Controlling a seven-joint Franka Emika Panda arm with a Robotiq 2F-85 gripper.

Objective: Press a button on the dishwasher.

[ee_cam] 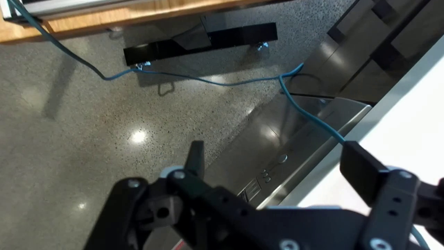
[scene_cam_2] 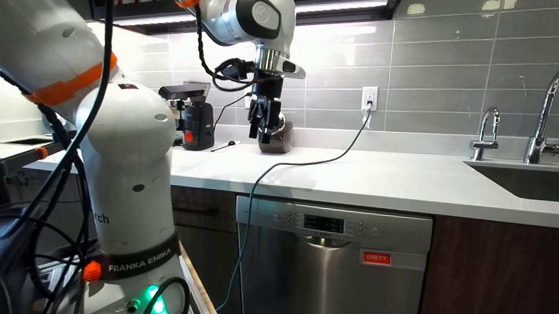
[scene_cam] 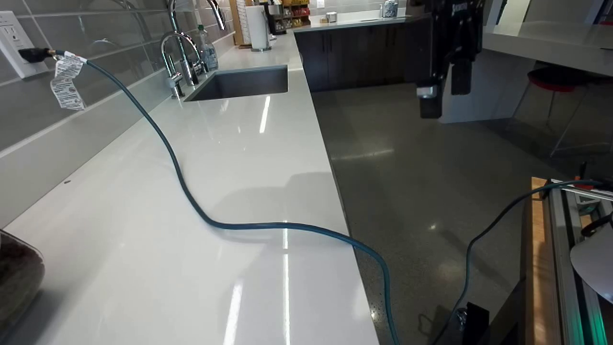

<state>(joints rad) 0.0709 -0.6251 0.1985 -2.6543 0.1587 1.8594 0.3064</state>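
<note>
Black claw [ee_cam: 272,156], released and spread wide, hangs nearest in the wrist view, above speckled floor [ee_cam: 104,114], dishwasher [ee_cam: 298,147] and white bench [ee_cam: 409,121]. In an exterior view, a tiled wall [scene_cam_2: 434,79] backs the bench; the dishwasher's buttons [scene_cam_2: 360,228] sit below the bench's edge. In an exterior view, the bench, crossed by a cord [scene_cam: 278,225], runs past a sink [scene_cam: 251,80].

A slim teal cable [scene_cam: 258,225] crosses a glossy white counter [scene_cam: 143,268], two curved chrome faucets [scene_cam_2: 539,128] standing beside its grey rectangular sink [scene_cam_2: 538,183].
</note>
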